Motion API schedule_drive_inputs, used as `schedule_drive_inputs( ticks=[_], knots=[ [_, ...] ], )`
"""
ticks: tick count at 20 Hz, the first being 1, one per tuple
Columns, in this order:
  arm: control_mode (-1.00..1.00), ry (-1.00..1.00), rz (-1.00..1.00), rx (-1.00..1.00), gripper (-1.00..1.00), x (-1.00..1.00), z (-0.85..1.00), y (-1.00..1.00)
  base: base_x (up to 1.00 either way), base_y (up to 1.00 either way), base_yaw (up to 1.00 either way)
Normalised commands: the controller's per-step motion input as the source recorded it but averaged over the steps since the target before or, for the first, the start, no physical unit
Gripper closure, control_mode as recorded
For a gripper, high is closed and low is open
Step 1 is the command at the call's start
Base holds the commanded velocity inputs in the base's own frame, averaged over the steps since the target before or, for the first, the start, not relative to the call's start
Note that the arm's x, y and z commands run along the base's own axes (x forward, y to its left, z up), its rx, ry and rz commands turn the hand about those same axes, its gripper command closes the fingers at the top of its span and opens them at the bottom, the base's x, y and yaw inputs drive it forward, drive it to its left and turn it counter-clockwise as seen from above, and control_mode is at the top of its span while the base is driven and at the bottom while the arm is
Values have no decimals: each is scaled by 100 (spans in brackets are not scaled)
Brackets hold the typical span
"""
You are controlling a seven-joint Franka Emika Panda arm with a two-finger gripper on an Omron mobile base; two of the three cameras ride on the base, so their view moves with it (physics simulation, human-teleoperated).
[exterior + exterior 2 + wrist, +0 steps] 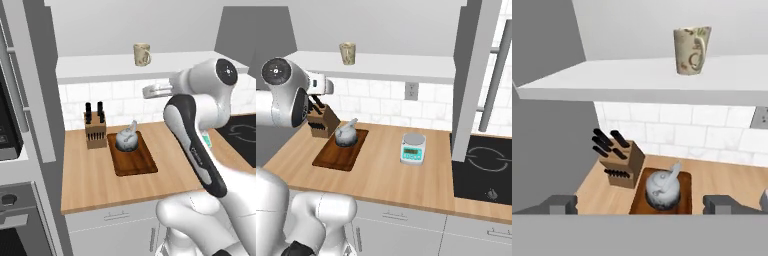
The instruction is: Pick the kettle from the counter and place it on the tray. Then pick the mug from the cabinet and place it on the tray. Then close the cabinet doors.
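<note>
We see the knife block (95, 131) just beside the tray's (137, 165) far left corner, with the kettle (126, 140) sitting on the tray's far end (spout direction unclear). The mug (691, 50) stands upright on the cabinet (637, 80) shelf, open space around it. Our gripper (641, 204) hangs released, fingers spread wide.

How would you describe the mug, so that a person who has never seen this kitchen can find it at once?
Look at the light-grey cabinet on the wall above the wooden counter. On its pale shelf stands the mug, alone and upright. It is cream with a loop handle and a faint pattern, unlike the grey kettle on the dark tray below.
</note>
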Motion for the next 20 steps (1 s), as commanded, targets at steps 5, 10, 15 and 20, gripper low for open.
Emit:
schedule_drive_inputs(
  ticks=[5, 10, 15, 20],
  knots=[
    [-100, -1, 0, -3, -100, -1, 59, -4, 0, 0, 0],
    [-100, -10, 0, -6, -100, 3, 3, -24, 0, 0, 0],
    [-100, 0, 1, -1, -100, 27, 0, -32, 0, 0, 0],
    [-100, 0, 6, 0, -100, 46, 1, -29, 0, 0, 0]
  ],
)
